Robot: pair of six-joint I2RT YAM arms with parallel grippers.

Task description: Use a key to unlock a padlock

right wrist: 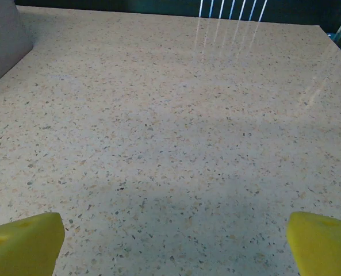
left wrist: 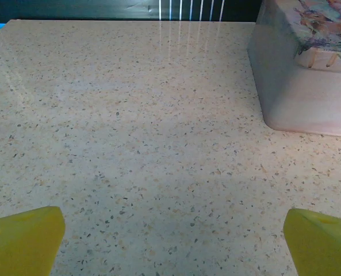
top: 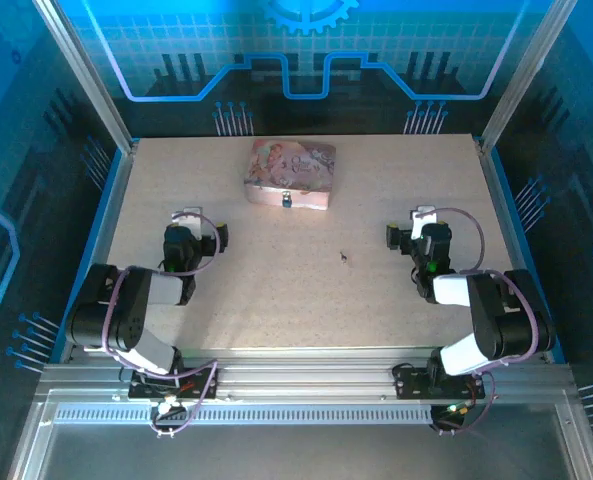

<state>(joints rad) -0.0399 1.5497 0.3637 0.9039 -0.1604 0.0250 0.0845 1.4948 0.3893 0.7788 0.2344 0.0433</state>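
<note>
**Top view.** A speckled beige tabletop (top: 276, 300) carries a pink picture-printed tin (top: 289, 173) toward its far edge, about mid-width. The padlock (top: 287, 199), a tiny bluish body, sits on the tin's near face at mid-width. Its shackle is too small to make out. The key (top: 344, 257) appears as a dark speck lying flat on the bare tabletop. It is nearer to the camera than the tin, slightly right of it, and well apart from the padlock. It lies between the 2 arms, closer to the right one. The left arm (top: 126, 310) and right arm (top: 491, 320) are folded near their bases, wrists pointing toward the far edge. Neither arm touches the tin, the padlock or the key.

**Left wrist view.** The left jaws stand wide apart with nothing between them. The 2 yellow fingertips (left wrist: 20, 238) sit in the lower corners above bare tabletop. The tin (left wrist: 297, 86) shows at upper right, with a rounded corner and a printed lid.

**Right wrist view.** The right jaws likewise stand wide apart and hold nothing. Their yellow fingertips (right wrist: 322, 241) are in the lower corners. A pale, shaded side of the tin (right wrist: 3, 40) shows at upper left.
</note>
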